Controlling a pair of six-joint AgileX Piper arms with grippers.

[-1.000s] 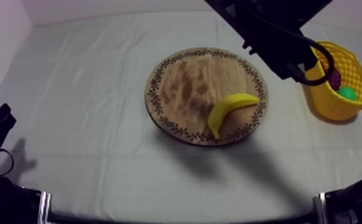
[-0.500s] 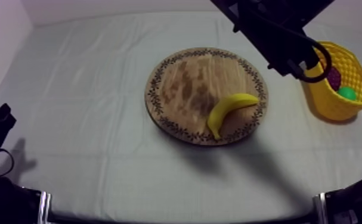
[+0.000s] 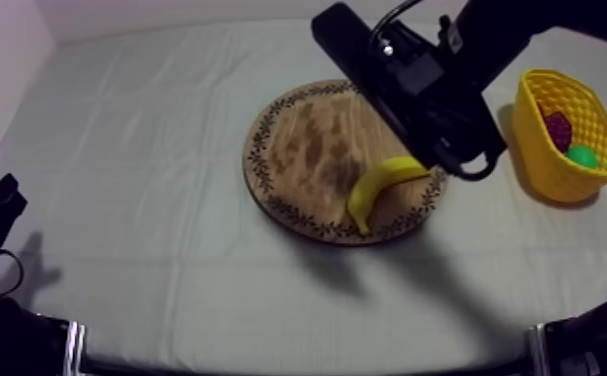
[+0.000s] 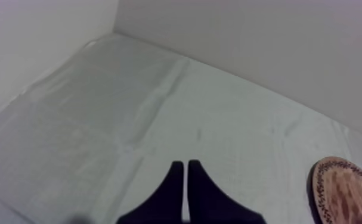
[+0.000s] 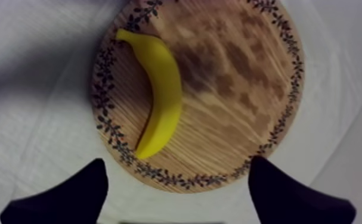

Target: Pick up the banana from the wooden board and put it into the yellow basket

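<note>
Beneath the right tool (image 5: 177,162) lies the banana (image 5: 162,89).

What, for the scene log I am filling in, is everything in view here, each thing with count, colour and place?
cloth: one, grey-white, covering the table
wooden board: one, brown with a dark patterned rim, middle of the table
banana: one, yellow, lying on the board on its basket side
yellow basket: one, yellow, on the cloth at my right side, apart from the board
reddish-purple fruit: one, inside the basket, kind unclear
green fruit: one, inside the basket, partly hidden by the wall
left gripper: one, black, shut on nothing, over bare cloth away from the board
right gripper: one, black, open, above the board near the banana
</note>
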